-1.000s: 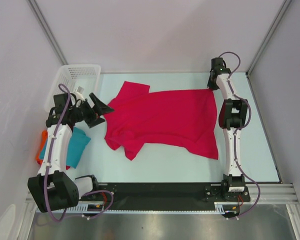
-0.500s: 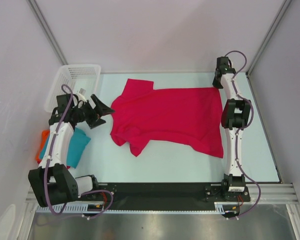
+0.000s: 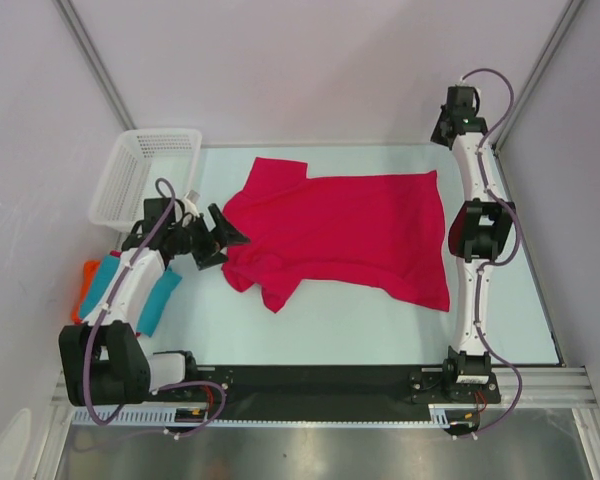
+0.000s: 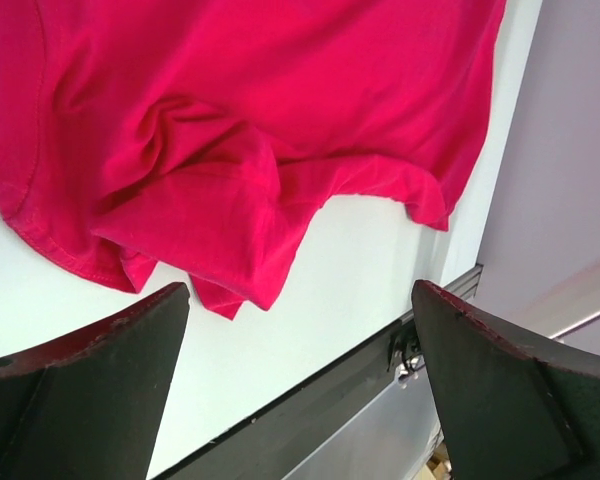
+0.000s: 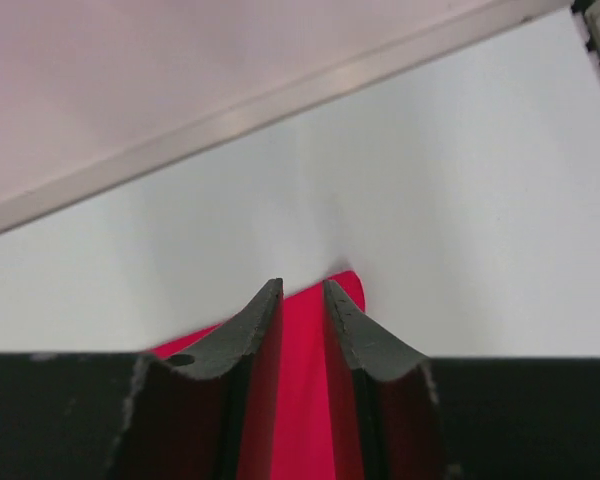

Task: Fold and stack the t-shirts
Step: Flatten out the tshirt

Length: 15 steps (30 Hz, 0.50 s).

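While the pink t-shirt (image 3: pixel 350 235) lies on the table (image 3: pixel 520 300), its bunched sleeve (image 3: pixel 265 280) should be pulled flat.
The left claw (image 4: pixel 300 288) is spread wide; the right claw (image 5: pixel 300 285) pinches no cloth.

Wide-spread left gripper (image 4: pixel 300 288), low; slightly parted right gripper (image 5: pixel 301 285) at about the same height, far back.

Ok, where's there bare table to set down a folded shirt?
The widest bare patch is the near strip between the crimson shirt and the black rail. Another runs between that shirt and the right edge of the table, under the right arm. The left is crowded: basket, teal shirt, orange shirt, left pincer.
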Motion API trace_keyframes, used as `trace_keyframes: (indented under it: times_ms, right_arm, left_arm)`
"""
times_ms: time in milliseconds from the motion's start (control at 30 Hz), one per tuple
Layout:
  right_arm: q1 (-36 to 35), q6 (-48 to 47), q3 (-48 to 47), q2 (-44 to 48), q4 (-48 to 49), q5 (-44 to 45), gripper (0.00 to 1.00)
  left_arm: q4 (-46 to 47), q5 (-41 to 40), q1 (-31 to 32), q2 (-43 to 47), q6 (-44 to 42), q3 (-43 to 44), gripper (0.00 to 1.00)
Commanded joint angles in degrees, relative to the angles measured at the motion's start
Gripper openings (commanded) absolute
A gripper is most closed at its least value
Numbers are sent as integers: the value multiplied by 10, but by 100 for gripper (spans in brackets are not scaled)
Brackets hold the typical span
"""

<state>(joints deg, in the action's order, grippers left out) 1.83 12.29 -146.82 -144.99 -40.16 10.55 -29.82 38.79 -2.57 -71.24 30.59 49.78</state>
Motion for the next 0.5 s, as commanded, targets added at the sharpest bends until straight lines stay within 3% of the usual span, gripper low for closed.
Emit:
trace_keyframes:
  times_ms: [0, 233, 467]
  right_arm:
    - [-10, 10, -4, 81, 17, -30, 29]
    - [-37, 27, 29, 106, -36, -91, 28]
    - [-103, 37, 250, 208, -12, -117, 26]
  left_arm:
    - [21, -11, 20, 35, 6, -29, 98]
    - [27, -30, 78, 101, 36, -120, 99]
    - [48, -32, 96, 174, 73, -187, 98]
